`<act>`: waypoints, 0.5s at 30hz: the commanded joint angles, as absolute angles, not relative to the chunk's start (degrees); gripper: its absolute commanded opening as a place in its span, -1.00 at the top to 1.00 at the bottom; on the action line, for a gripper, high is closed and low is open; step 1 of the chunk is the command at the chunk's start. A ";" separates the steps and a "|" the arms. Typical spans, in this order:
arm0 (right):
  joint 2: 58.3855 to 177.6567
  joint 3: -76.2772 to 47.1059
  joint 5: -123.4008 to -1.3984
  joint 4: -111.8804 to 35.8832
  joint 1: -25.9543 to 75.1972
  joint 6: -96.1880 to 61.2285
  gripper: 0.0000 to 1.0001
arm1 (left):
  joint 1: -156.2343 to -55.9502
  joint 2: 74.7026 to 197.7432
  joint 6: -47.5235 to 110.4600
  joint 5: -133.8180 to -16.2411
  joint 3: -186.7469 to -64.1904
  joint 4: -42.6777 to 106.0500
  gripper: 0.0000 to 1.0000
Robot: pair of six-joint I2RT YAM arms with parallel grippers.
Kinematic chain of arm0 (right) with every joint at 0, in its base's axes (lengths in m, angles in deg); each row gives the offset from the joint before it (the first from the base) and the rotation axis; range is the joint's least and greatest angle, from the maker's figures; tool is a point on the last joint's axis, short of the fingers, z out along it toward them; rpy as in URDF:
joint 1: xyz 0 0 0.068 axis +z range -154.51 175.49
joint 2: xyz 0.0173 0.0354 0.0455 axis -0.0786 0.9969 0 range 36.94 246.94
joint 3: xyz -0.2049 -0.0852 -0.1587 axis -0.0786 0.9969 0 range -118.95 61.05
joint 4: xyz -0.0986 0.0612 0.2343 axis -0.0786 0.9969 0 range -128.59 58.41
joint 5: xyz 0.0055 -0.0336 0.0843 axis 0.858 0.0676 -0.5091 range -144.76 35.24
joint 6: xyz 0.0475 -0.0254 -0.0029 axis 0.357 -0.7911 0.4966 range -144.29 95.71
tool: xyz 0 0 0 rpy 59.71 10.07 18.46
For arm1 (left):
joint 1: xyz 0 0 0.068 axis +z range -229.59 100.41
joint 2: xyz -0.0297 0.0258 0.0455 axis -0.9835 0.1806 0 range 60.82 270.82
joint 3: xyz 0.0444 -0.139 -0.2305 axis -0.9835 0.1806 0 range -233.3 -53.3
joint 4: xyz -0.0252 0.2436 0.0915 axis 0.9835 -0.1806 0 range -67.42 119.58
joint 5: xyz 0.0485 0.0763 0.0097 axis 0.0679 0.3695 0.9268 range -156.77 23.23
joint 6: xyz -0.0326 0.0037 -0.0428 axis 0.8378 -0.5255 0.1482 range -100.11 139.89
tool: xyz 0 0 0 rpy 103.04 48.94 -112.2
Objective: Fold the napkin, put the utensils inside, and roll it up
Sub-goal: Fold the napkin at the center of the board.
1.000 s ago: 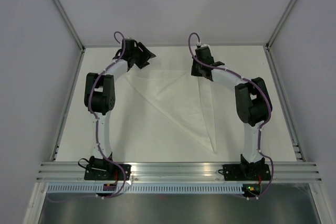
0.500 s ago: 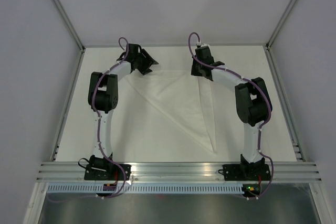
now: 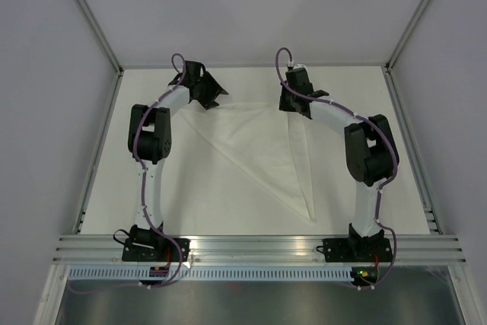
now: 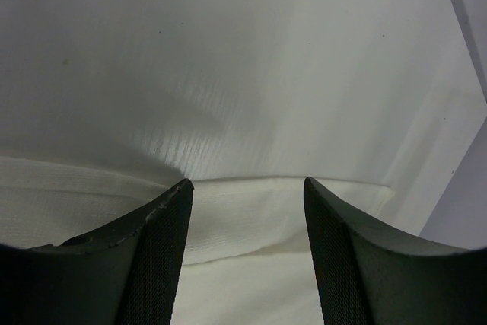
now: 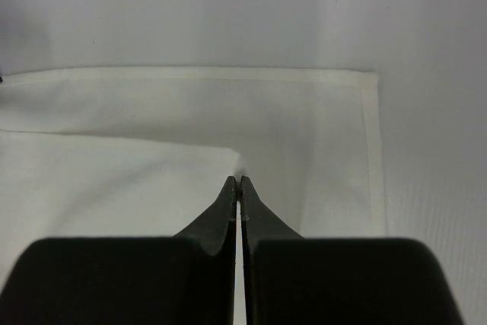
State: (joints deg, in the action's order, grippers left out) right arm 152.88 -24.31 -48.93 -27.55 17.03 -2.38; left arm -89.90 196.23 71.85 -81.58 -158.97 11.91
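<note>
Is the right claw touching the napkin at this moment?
Touching. The right wrist view shows the right claw shut, with a folded corner of the napkin pinched between its tips.

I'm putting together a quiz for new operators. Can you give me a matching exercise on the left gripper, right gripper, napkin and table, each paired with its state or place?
Things:
1 left gripper
2 right gripper
3 napkin
4 table

States or places:
A folded over, lying flat
B fingers shut
C bears the napkin
D fingers apart

Pairs: 1-D; 2-B; 3-A; 4-C
</note>
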 commanded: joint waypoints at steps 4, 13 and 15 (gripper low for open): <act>144.61 -23.85 -49.57 -28.22 17.20 -4.34 0.99 | -89.52 198.36 69.46 -79.25 -161.40 7.79 -0.33; 143.37 -25.00 -50.28 -26.55 18.70 -5.31 0.99 | -89.52 197.84 68.23 -81.71 -164.04 9.98 -0.67; 144.07 -25.08 -49.40 -26.73 18.79 -5.57 0.99 | -89.52 196.96 68.23 -82.15 -164.22 11.47 -0.67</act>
State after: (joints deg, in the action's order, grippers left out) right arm 144.53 -23.64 -49.98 -26.82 18.35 -4.31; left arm -89.90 197.08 70.30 -81.03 -162.14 10.36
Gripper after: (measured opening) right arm 0.010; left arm 0.832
